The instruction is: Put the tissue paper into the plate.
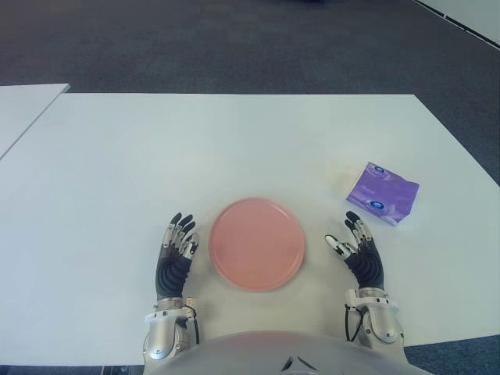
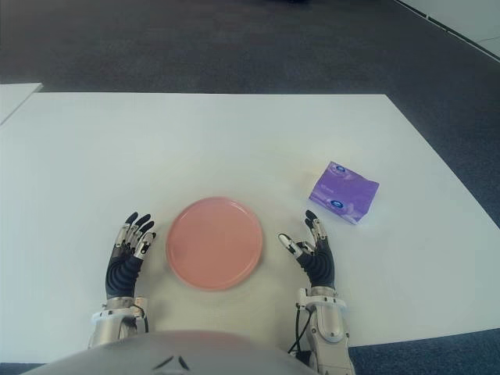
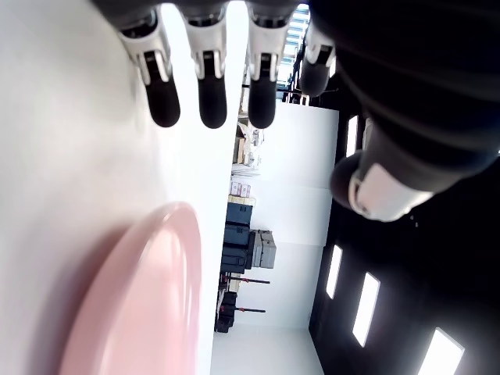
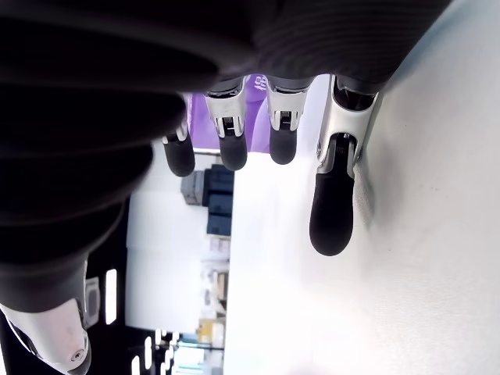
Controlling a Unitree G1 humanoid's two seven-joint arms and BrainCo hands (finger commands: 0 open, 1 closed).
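Pink plate (image 1: 256, 244) sits on the white worktop (image 1: 234, 148) near its front edge, right between the two hands, and it's got nothing in it. The purple tissue paper pack (image 1: 382, 192) is off to the right of the plate and a bit farther back — lying flat on the worktop, well clear of the plate rim and not touching either hand.

Left hand (image 1: 176, 254) shows just beside the plate's left edge, palm facing inward, fingers (image 3: 212, 95) stretched out and relaxed, holding nothing. Its wrist view shows the dark fingertips out straight over the white surface with the pink rim of the plate close by.

Right hand (image 1: 358, 248) is just to the right of the plate, with the tissue pack a little way beyond its fingertips. Fingers (image 4: 331, 211) are spread and loose, thumb angled toward the plate, nothing in the grip. In the right wrist view a bit of purple peeks out behind the fingertips — that's the pack, ahead of the hand and apart from it.

Dark carpet (image 1: 234, 43) runs behind the worktop, and another white table (image 1: 19, 109) pokes in at the far left.
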